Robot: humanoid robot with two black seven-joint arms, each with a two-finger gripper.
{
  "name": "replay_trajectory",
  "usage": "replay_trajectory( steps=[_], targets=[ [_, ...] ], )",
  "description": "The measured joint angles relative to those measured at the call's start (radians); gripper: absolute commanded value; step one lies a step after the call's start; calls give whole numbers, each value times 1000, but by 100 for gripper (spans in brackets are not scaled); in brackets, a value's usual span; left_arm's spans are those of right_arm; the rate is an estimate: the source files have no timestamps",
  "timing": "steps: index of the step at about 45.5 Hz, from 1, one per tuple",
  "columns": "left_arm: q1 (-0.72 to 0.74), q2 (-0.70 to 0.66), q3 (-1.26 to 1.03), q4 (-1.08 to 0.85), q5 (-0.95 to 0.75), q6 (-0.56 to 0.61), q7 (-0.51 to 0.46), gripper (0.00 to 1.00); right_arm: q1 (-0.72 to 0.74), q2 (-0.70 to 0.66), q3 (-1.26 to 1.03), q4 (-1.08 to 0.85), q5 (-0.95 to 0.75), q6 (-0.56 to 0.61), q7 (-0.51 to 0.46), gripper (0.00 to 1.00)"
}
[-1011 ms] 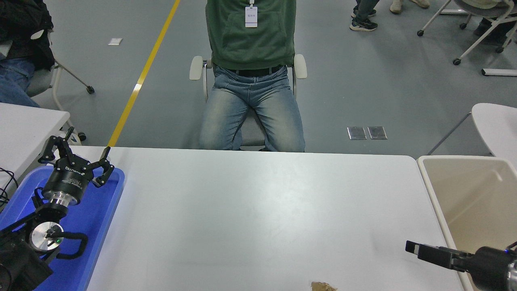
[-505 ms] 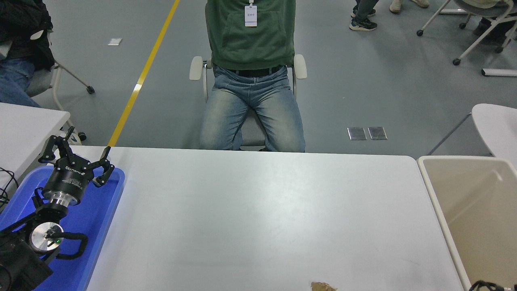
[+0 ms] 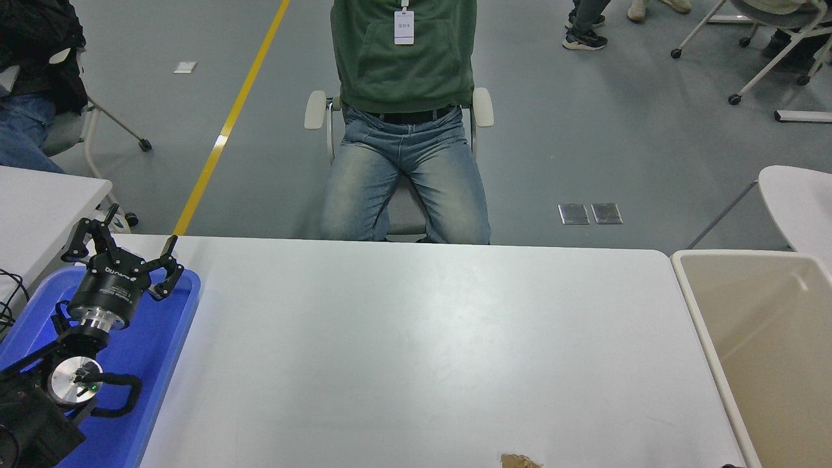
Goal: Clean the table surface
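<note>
Desk (image 3: 416, 338) fills the middle of the view, white top mostly bare, directly right of the left pincer (image 3: 123, 250). Beige bin (image 3: 699, 305) butts the desk's far-right end, well away from that pincer. Blue tray (image 3: 166, 344) sits under the pincer, which hangs parked above it, fingers spread apart, holding nothing. Right pincer isn't visible. Small brown scrap (image 3: 519, 461) lies at the near edge, far right of and nearer than the pincer. My take: grab the scrap low and centred, lift clear, then drop it well inside the bin rim.
</note>
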Motion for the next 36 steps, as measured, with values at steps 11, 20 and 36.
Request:
replay_trajectory(
  steps=[11,20,36],
  targets=[
    [0,0,0,0,0,0,0,100,-1,71,0,-40,28,0,-1,99],
    [0,0,0,0,0,0,0,100,0,118,-1,-69,35,0,-5,99],
    [0,0,0,0,0,0,0,100,6,188,-3,-130,23,1,-20,99]
  ],
)
